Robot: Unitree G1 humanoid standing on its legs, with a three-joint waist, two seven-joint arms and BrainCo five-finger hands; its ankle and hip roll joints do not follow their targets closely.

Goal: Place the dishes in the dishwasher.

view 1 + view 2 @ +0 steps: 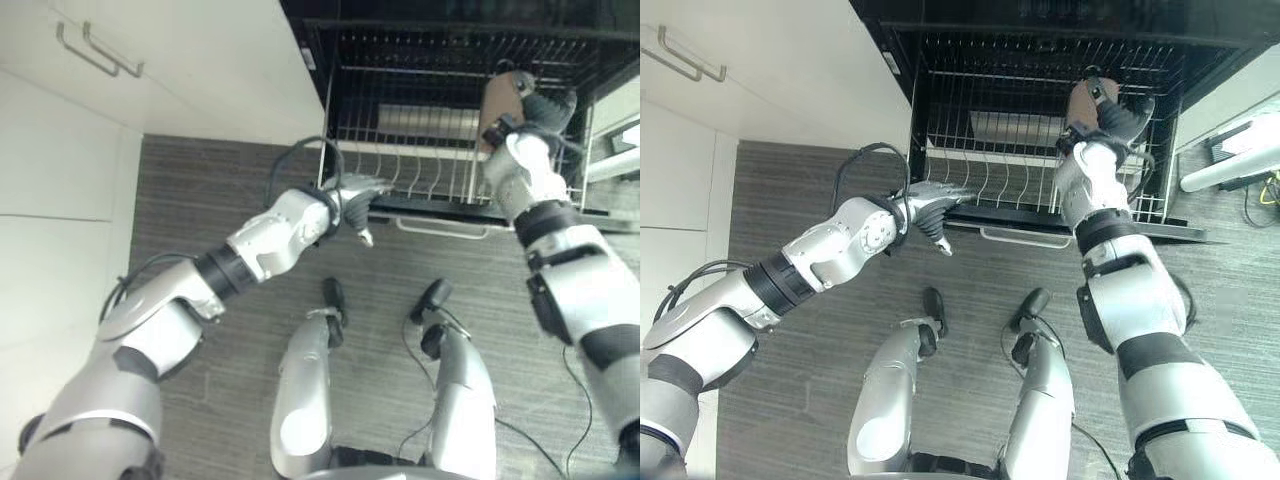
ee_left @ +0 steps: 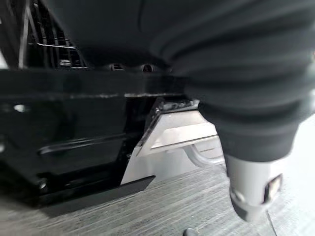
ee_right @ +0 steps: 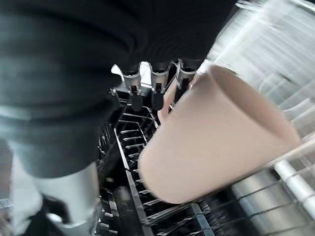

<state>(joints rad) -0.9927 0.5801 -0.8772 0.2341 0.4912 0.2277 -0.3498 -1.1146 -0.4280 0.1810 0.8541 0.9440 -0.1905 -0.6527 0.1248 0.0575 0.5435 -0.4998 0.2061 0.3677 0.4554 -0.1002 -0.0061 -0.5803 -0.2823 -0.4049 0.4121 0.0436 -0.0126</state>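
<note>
Beige cup (image 3: 216, 137) in wire rack (image 1: 1040, 185)

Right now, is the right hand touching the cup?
Not touching. The right wrist view shows the right hand with its fingers spread open beside the beige cup, which rests in the dishwasher rack.

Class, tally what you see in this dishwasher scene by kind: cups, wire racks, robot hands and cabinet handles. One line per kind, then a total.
Cups: 1, the beige cup by the right hand
Wire racks: 1, the pulled-out rack
Robot hands: 2, counting the left hand at the rack's front
Cabinet handles: 2
Total: 6
</note>
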